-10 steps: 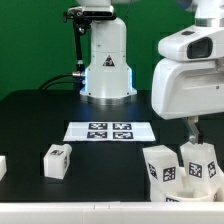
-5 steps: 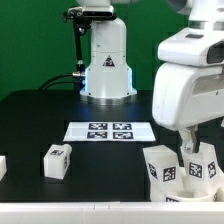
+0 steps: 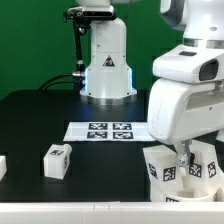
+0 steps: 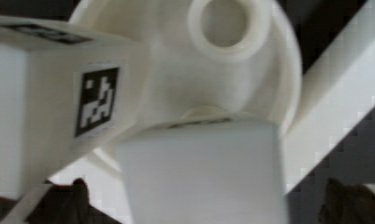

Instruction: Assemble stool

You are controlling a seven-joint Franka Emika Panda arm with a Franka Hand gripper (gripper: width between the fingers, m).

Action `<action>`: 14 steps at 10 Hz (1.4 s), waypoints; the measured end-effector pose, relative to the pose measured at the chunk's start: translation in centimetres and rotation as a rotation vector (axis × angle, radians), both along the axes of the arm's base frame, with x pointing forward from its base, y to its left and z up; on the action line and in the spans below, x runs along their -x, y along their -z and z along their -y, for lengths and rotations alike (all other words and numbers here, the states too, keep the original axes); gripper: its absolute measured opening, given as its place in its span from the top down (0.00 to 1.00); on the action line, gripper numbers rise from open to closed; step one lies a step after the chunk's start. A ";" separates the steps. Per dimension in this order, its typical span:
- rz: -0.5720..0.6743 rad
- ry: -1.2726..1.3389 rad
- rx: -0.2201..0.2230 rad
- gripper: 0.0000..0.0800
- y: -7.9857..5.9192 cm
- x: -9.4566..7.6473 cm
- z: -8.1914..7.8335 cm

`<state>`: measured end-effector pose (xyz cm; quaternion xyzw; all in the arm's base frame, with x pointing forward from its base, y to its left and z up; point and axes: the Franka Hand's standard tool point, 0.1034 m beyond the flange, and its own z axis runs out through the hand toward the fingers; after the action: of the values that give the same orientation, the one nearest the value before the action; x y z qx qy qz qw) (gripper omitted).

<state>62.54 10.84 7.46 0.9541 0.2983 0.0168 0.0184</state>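
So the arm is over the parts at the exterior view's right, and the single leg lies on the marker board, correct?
Not quite. The exterior view shows the single leg on the black table, apart from the marker board; the rest holds.

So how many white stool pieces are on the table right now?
5: an edge piece cut off at the exterior view's left; a tagged leg left of centre; a near-right piece, a far-right piece and the round seat they stand in, below the arm, which may hide more.

Stool leg [image 3: 57, 160] white matt plastic, smooth; table [image 3: 30, 115] black, matt; robot base [image 3: 106, 60] glossy white shell.
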 end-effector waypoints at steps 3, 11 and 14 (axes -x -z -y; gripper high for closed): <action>0.003 0.142 -0.007 0.50 0.0 0.0 0.1; -0.019 1.137 -0.052 0.58 0.0 -0.4 -0.5; -0.020 1.522 -0.066 0.58 -0.1 -0.5 -0.5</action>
<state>63.05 11.35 7.53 0.8968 -0.4423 -0.0002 -0.0063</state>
